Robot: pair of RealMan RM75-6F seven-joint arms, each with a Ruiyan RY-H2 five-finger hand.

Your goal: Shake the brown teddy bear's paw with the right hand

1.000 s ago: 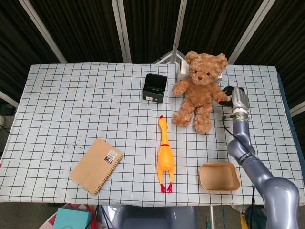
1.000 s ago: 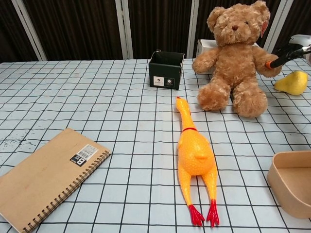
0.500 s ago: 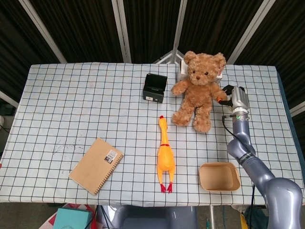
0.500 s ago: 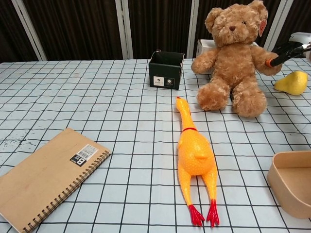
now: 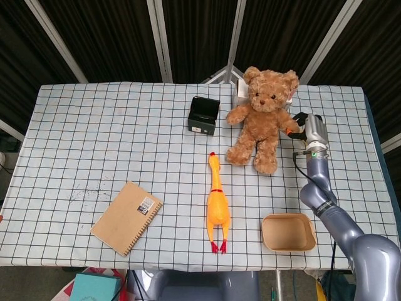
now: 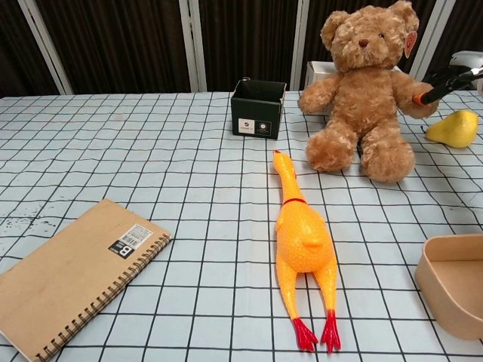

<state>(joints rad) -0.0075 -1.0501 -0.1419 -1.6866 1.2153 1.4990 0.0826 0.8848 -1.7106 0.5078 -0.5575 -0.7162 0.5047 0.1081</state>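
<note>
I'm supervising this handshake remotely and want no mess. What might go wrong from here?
The right hand holds the paw at the side of the brown teddy bear, which merely sits propped on the table. A wide shake may well tip it forward onto the rubber chicken. A yellow pear lies right beside that paw, so a low swing might knock it rolling.
</note>
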